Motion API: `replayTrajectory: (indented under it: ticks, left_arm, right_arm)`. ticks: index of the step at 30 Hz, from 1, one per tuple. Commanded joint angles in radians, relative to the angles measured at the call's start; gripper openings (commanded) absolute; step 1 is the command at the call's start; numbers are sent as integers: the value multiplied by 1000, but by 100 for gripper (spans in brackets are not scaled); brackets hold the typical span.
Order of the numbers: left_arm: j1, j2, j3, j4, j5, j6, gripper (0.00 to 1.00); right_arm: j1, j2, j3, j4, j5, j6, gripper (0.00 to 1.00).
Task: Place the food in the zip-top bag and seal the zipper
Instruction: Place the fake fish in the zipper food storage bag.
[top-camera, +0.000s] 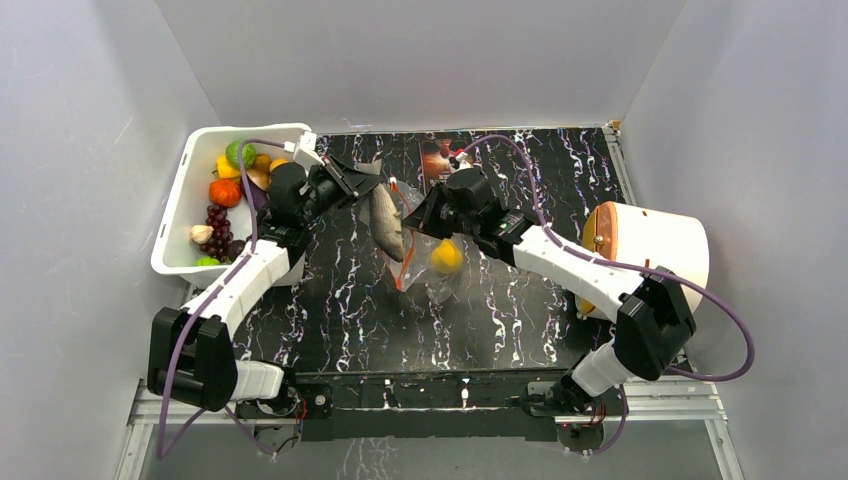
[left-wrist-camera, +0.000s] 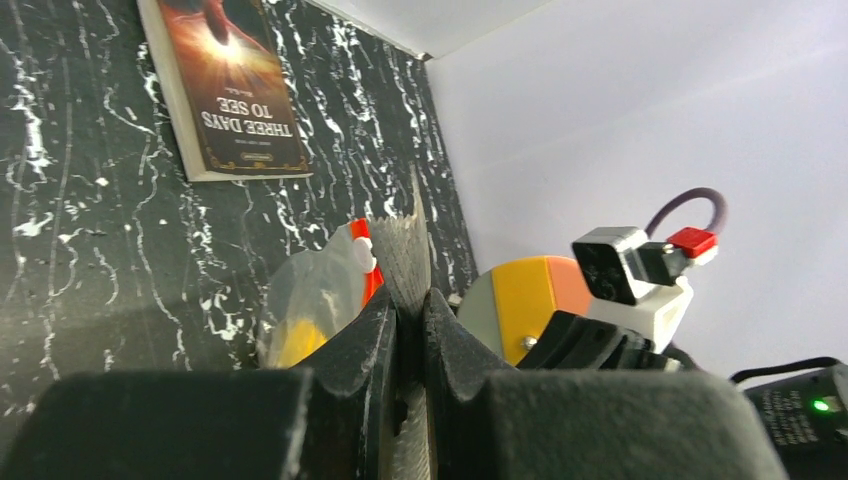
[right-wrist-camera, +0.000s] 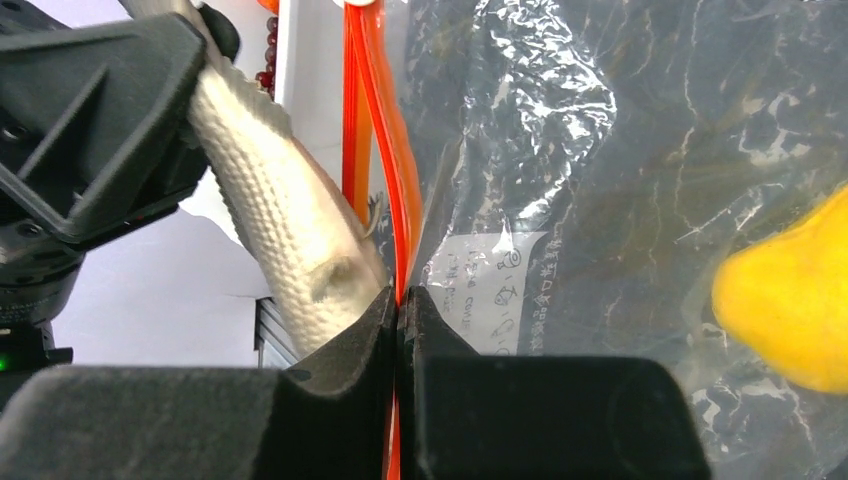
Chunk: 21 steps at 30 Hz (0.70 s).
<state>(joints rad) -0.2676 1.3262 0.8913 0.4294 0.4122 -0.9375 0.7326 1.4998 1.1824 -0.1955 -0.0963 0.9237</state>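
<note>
My left gripper (top-camera: 350, 180) is shut on the tail of a grey-white fish (top-camera: 387, 225), which hangs down beside the mouth of the zip-top bag (top-camera: 432, 272). In the left wrist view the fingers (left-wrist-camera: 372, 330) pinch the tail fin (left-wrist-camera: 405, 255). My right gripper (top-camera: 420, 215) is shut on the red-orange zipper (right-wrist-camera: 375, 130) and holds the bag's mouth up. In the right wrist view the fish (right-wrist-camera: 280, 215) lies just left of the zipper, touching it. A yellow food piece (right-wrist-camera: 790, 300) lies inside the bag, past its white label (right-wrist-camera: 490, 290).
A white tub (top-camera: 178, 215) at the left holds grapes, an orange and other food. A book (top-camera: 438, 158) lies at the back of the black marbled mat. A white drum with an orange face (top-camera: 650, 250) stands at the right.
</note>
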Motion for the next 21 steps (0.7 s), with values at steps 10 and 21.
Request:
replayTrajectory:
  ticks: [10,21]
  left_arm:
    - [-64,-99,31,-102,-97,136,0]
    - [-106,-126,-5,-113,-68,134,0]
  right_arm:
    - [1,-51,19,127,25,55,0]
    - [-1,-39,38,188,76,69,0]
